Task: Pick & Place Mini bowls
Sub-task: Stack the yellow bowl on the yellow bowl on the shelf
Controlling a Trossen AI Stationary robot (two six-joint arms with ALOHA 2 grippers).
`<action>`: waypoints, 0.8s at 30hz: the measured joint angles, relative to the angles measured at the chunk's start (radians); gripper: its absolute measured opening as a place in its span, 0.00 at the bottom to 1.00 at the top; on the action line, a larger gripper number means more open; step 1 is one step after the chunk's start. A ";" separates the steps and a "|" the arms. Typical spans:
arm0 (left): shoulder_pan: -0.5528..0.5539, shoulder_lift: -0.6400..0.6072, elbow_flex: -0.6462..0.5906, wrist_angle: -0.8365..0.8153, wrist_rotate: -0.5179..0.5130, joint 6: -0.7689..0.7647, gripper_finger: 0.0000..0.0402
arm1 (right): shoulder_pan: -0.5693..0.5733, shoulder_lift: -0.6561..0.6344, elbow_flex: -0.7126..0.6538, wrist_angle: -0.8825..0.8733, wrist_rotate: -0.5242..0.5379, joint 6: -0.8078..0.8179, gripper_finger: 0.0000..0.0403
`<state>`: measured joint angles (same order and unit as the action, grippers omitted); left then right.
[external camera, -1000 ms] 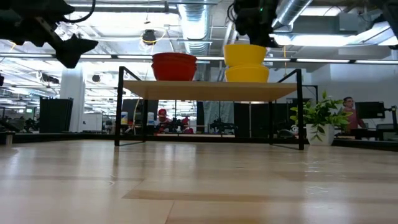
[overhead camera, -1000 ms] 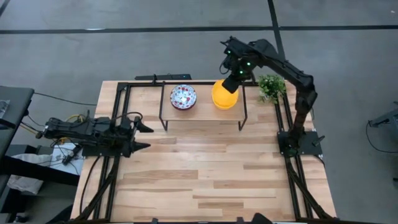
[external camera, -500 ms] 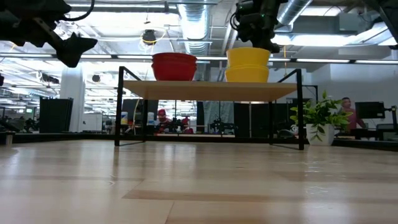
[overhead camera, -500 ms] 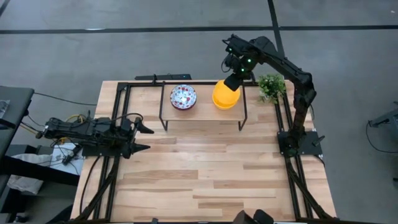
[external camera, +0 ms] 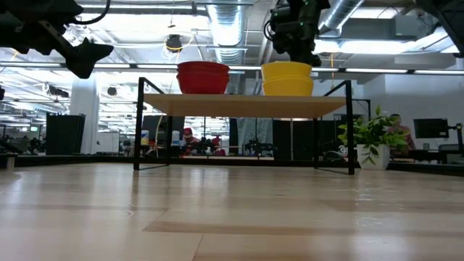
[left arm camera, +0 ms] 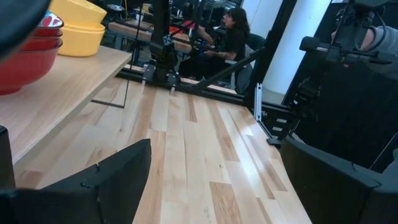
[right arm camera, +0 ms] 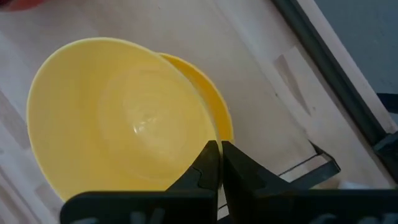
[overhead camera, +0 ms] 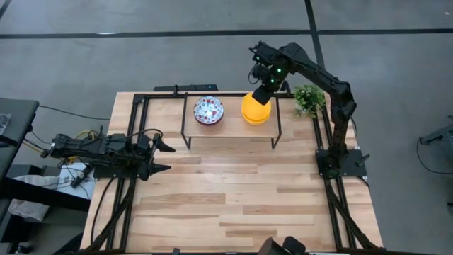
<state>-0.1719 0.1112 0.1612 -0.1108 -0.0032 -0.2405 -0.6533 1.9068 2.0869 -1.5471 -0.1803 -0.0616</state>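
Note:
A black-framed wooden shelf (overhead camera: 230, 131) stands at the table's far middle. On it sit a stack of floral mini bowls with red outsides (overhead camera: 209, 110) (external camera: 203, 77) and, to their right, a yellow mini bowl (external camera: 288, 87). My right gripper (overhead camera: 262, 93) (right arm camera: 219, 149) is shut on a second yellow bowl (right arm camera: 118, 112) (external camera: 287, 69), whose underside is down inside the lower yellow one (right arm camera: 208, 93). My left gripper (overhead camera: 161, 156) (left arm camera: 217, 186) waits open at the table's left edge, pointing level with nothing between its fingers. My right gripper pinches the upper yellow bowl's rim (right arm camera: 210, 138) on its right side, one finger inside the bowl and one outside. The fingers come from above, pointing steeply down. The bowl is set into the lower yellow bowl, off-centre to it.
A small green potted plant (overhead camera: 309, 99) (external camera: 375, 138) stands on the table's far right, beside the shelf's right legs. The wide wooden tabletop (overhead camera: 233, 191) in front of the shelf is bare. Black frame rails (overhead camera: 329, 191) run along the table's left and right sides.
My right gripper has come down over the shelf, still shut on the upper yellow bowl. The bowl has sunk from above the lower yellow bowl into it.

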 joint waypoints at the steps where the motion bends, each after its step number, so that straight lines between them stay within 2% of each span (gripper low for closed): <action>1: 0.000 0.000 0.000 0.000 0.000 0.000 0.89 | -0.001 -0.001 0.000 0.001 -0.002 -0.001 0.00; 19: 0.000 0.000 0.000 0.000 0.000 0.000 0.89 | 0.016 0.039 0.001 -0.017 0.000 -0.027 0.00; 24: 0.000 0.000 0.000 0.000 0.000 -0.002 0.89 | 0.019 0.042 0.001 -0.017 0.003 -0.028 0.03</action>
<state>-0.1719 0.1115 0.1608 -0.1112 -0.0029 -0.2428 -0.6346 1.9484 2.0876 -1.5645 -0.1772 -0.0896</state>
